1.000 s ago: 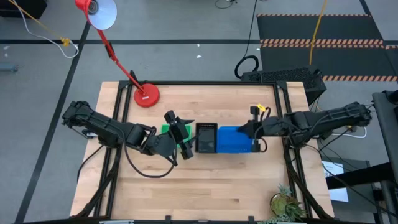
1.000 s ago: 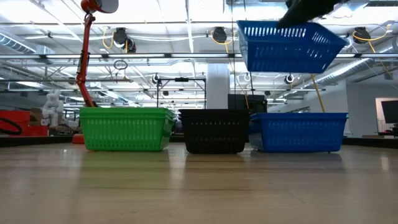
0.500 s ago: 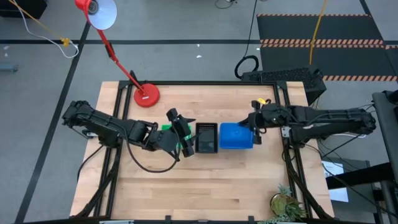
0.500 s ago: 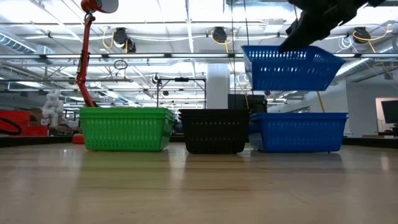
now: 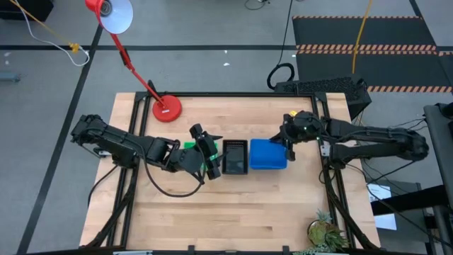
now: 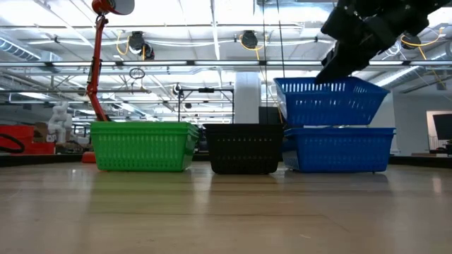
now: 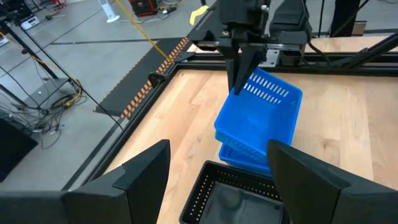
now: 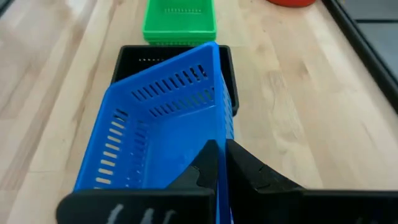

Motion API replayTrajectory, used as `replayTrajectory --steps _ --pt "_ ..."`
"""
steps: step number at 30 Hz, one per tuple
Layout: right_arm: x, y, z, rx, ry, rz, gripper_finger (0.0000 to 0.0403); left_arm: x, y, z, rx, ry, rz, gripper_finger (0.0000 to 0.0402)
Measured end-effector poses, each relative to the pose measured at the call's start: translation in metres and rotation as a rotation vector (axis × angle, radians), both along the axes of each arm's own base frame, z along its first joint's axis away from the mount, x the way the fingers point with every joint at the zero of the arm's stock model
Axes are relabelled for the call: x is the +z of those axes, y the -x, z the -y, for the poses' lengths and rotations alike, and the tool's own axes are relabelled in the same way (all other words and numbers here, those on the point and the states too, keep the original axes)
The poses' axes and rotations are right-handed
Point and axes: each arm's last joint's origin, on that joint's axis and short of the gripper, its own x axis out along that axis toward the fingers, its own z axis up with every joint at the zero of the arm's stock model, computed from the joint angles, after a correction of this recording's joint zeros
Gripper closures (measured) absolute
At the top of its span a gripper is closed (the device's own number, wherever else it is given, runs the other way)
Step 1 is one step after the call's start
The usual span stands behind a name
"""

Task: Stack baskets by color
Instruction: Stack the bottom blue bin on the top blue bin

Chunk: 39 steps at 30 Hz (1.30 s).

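The wooden table [image 5: 233,212] is seen from above, with three basket stacks set in a row across its middle. The black basket stack [image 5: 235,156] is taken as the landmark.

The right arm [image 5: 368,138] is stretched in from the far side of the blue stack, away from the black stack. The left arm [image 5: 120,147] is reached in from the opposite side and is held above the green stack.

A red lamp [image 5: 134,53] is stood with its round base [image 5: 167,108] on the table, beyond the green stack and well apart from the black stack.

The blue basket stack [image 6: 337,149] is set just beside the black stack on one side. Above it, a blue basket [image 6: 329,101] is held tilted, its lower edge resting in or on the stack; in the low view it cannot be told whether it is fully nested.

The green basket stack [image 6: 143,146] is set just beside the black stack on the other side, mostly hidden by the left arm in the high view.

The right gripper [image 5: 287,139] is closed, its fingers [image 8: 211,163] pinched on the rim of the tilted blue basket, near the middle of its back side.

The left gripper [image 5: 209,152] is held with its fingers [image 7: 146,174] spread wide and nothing between them, above the gap between the green and black stacks.
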Motion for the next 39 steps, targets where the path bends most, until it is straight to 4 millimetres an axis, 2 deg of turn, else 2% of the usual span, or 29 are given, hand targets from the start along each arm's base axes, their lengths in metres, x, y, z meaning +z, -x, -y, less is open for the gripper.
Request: replayTrajectory --steps 21,32,39 --pt "-0.028 0.012 0.024 -0.011 -0.121 0.008 0.0396 0.0 0.0 0.0 -0.008 -0.017 -0.012 0.0133" --pt "-0.048 0.003 0.033 0.011 -0.178 -0.038 0.0392 0.0 0.0 0.0 -0.01 -0.022 -0.015 0.0133" --pt "-0.056 -0.001 0.035 0.011 -0.185 -0.078 0.0354 -0.001 0.0 0.0 -0.023 -0.027 -0.022 0.0133"
